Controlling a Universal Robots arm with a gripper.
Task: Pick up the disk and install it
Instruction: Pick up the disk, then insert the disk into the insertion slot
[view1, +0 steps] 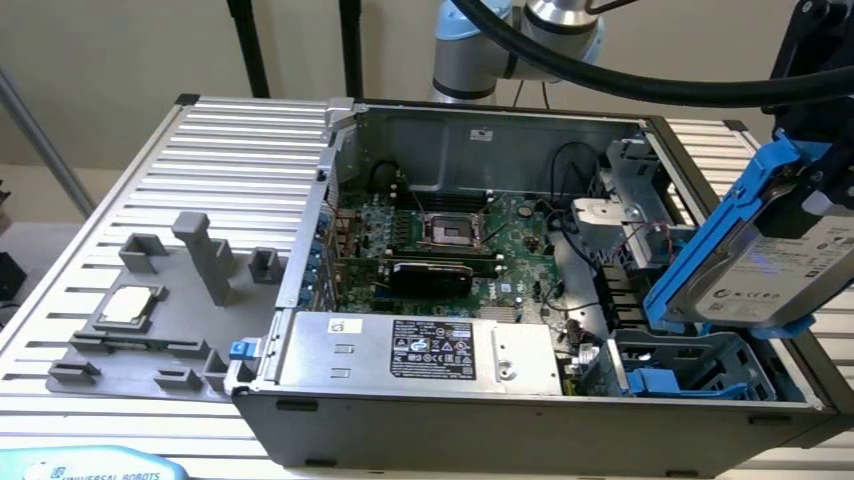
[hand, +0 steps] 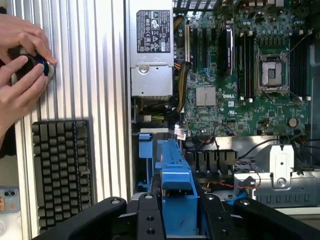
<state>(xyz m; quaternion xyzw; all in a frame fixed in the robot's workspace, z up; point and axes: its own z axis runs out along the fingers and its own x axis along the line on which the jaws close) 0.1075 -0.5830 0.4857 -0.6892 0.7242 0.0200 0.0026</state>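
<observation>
Held aloft in the gripper: the disk, jaws part-closed on its blue carrier frame, probably to spare the drive body; tilted steeply at the exterior view's right, over the open computer case and above the blue drive bay, seemingly lined up for entry; not yet seated; a person's hands on a small knob outside the case.

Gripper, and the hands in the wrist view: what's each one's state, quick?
Gripper: shut on the disk.
Person's hands: both on a small dark round object.
</observation>
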